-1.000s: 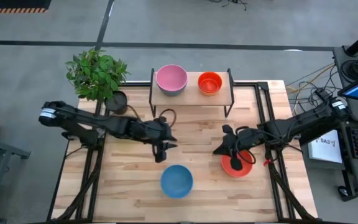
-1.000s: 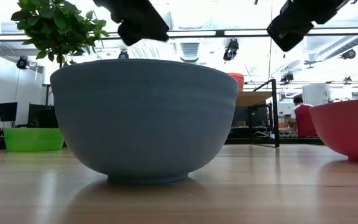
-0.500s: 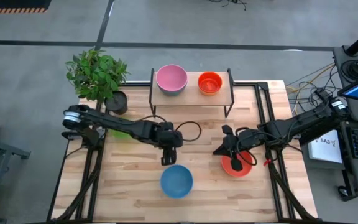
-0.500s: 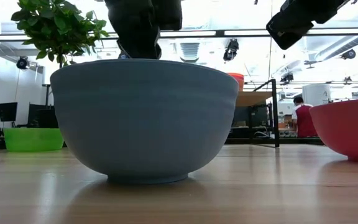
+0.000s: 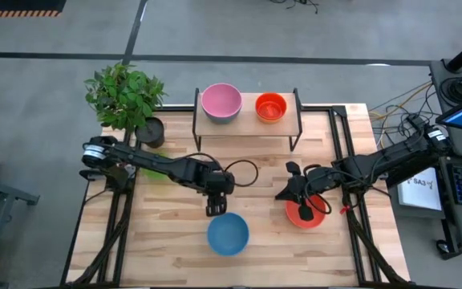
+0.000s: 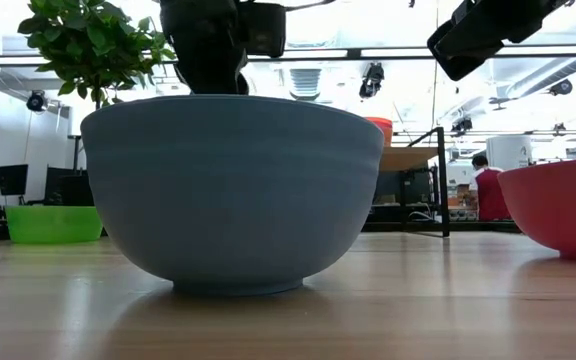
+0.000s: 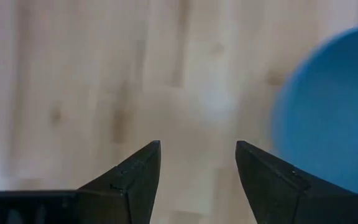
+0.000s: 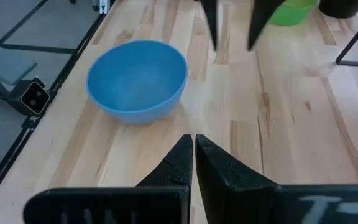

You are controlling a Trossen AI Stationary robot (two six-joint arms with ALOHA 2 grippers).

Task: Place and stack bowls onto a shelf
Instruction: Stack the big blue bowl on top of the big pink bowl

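two bowls already on shelf (image 5: 247, 122) at far edge: pink (image 5: 220, 102), orange (image 5: 270, 107). blue bowl (image 5: 228, 234) near front edge; left pincer (image 5: 213, 210) spread, just beside far rim. best lowered straddling rim wall, then closed. right pincer (image 5: 285, 193) pressed together, empty, beside red bowl (image 5: 310, 215).

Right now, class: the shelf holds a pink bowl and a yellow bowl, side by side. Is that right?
Not quite. The bowl beside the pink bowl on the shelf is orange, not yellow, as the high view shows. They do sit side by side.
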